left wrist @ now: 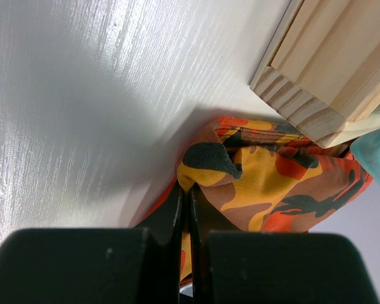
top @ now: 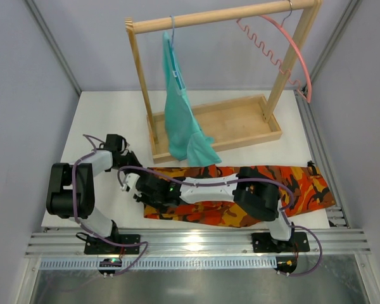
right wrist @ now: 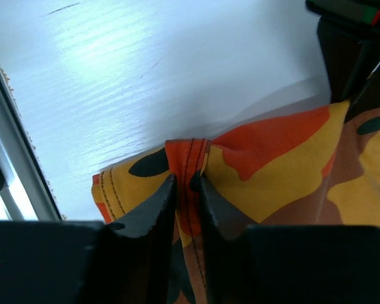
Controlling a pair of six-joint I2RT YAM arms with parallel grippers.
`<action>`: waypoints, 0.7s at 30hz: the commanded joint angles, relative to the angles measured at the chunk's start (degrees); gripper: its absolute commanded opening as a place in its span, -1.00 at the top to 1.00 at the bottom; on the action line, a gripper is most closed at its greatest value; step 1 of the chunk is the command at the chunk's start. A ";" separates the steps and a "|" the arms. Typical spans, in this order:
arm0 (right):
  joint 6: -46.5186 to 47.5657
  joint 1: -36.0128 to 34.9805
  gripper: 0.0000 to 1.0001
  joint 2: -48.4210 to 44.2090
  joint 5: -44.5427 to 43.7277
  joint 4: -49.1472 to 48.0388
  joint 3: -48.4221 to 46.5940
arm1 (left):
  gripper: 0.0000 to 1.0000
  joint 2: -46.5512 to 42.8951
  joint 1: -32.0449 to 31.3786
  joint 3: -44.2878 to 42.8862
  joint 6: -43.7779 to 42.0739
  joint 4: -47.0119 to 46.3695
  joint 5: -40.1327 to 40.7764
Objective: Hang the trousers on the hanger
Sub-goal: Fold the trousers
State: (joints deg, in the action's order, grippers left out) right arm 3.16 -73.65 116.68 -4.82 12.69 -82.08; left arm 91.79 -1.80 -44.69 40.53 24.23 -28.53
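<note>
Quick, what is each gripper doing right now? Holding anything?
Left gripper: closed, pinching an edge of the trousers.
Right gripper: closing on a fold of the trousers.

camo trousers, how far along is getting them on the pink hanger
Done: left tool shut on a fold of the orange camouflage cloth trousers. In hand: the pickup, right tool still closing; they lie on the white table. Left: draping them over the bare pink wavy-barred hanger on the wooden rack.
</note>
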 commanded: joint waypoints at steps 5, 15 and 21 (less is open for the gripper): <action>-0.61 -1.67 0.91 -5.76 6.31 -5.04 4.91 | 0.99 -1.00 -0.22 -2.77 2.36 -0.50 -0.12; 2.28 -6.94 0.92 -9.81 -2.18 -6.18 5.97 | 0.99 -1.44 -0.31 -3.13 3.58 0.47 3.05; 6.24 -9.32 0.92 -8.23 -12.92 -6.44 4.83 | 1.00 -2.05 -0.22 -3.56 4.73 1.61 4.44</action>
State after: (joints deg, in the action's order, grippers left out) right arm 7.03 -80.62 110.45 -13.34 8.62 -75.72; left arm 91.77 -2.15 -45.82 43.86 28.25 -26.92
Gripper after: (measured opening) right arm 0.045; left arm 0.009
